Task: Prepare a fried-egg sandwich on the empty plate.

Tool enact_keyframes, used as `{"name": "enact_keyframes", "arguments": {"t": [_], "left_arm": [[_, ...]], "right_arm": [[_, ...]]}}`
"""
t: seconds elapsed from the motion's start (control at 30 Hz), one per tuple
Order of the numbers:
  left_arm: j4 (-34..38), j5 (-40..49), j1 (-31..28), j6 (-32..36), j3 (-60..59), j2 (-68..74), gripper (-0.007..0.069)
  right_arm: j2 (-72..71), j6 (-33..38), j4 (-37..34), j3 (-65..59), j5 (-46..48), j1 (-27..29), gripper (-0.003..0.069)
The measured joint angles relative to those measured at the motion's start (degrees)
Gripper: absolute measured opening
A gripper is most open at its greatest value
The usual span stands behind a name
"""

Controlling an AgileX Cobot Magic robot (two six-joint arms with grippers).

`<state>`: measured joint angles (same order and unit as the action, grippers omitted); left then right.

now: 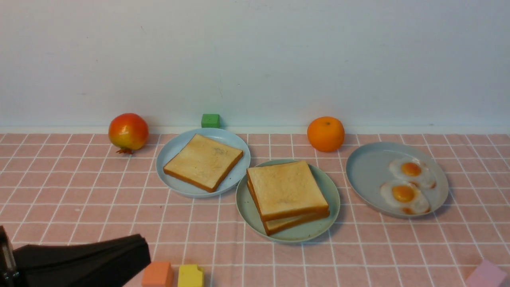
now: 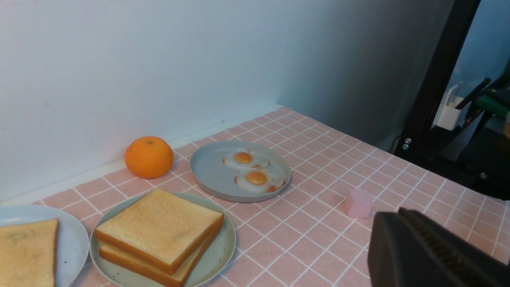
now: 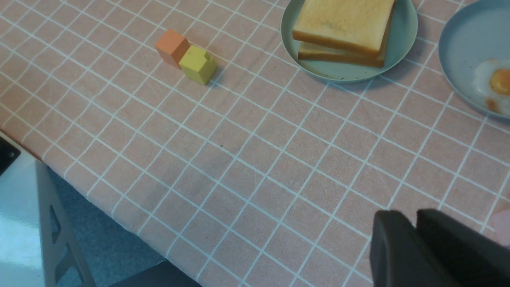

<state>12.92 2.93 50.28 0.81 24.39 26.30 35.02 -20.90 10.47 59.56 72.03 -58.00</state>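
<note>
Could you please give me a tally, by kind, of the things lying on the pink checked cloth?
Plates: 3 (pale blue, mint-green, grey-blue)
Toast slices: 3 (one, and a stack of two)
Fried eggs: 2
Fruits: 2 (pomegranate, orange)
Small blocks: 4 (green, orange, yellow, pink)
Total: 14

Left gripper (image 1: 131, 255) is just a chunky matte black wedge lower left; its finger (image 2: 442, 249) has a ribbed inner pad. Right gripper (image 3: 414, 239): same matte black blocks.
</note>
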Motion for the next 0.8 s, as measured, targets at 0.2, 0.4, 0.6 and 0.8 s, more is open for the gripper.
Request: {"name": "enact_keyframes", "arguments": {"t": [0.2,0.4,0.6,0.8], "left_arm": [[0.0,1.08,0.0,-0.01,0.0,0.0,0.0013],[0.0,1.16,0.0,-0.01,0.0,0.0,0.0013],[0.0,1.21,0.0,-0.01,0.0,0.0,0.0013],[0.0,1.21,0.0,-0.01,0.0,0.0,0.0013]], "right_arm": [[0.0,0.0,-0.02,0.0,0.0,0.0,0.0126],[0.0,0.0,-1.12,0.0,0.0,12.38,0.013],[-5.16,3.39,-0.05,-4.72,-2.71,39.04,0.013],[-14.0,7.52,2.83,-15.07,-12.19,52.0,0.0138]]}}
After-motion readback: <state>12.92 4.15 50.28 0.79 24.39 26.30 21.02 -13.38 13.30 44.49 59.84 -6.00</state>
